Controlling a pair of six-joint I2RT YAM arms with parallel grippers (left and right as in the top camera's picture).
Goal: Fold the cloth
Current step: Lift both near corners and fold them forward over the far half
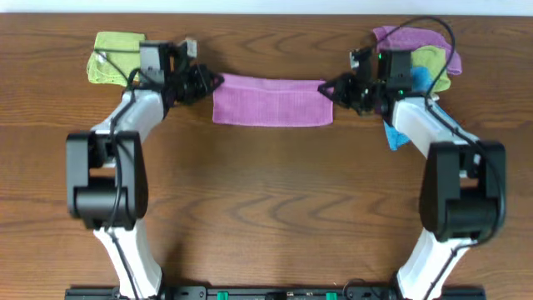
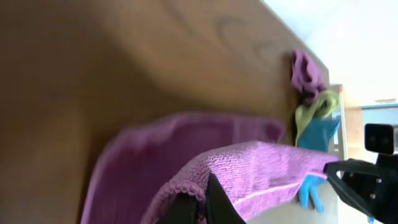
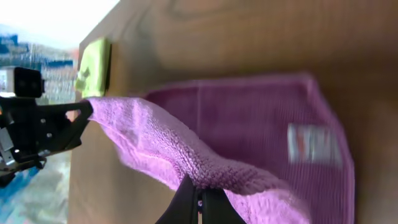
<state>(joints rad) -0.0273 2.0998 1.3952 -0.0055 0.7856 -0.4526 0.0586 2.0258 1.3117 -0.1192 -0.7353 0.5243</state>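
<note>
Now, mid-fold: left gripper [image 1: 212,83] and right gripper [image 1: 326,86] are each pinching one end of the purple cloth [image 1: 271,102], holding it stretched between them with its edge lifted over the lower layer. Next move, I judge, is carrying both ends across evenly. Counting: one green cloth [image 1: 112,58] lying behind the left gripper; a pile [image 1: 429,58] of three cloths behind the right.

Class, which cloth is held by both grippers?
The middle purple cloth, pinched by left gripper and right gripper; green cloth and right pile lie aside.
</note>
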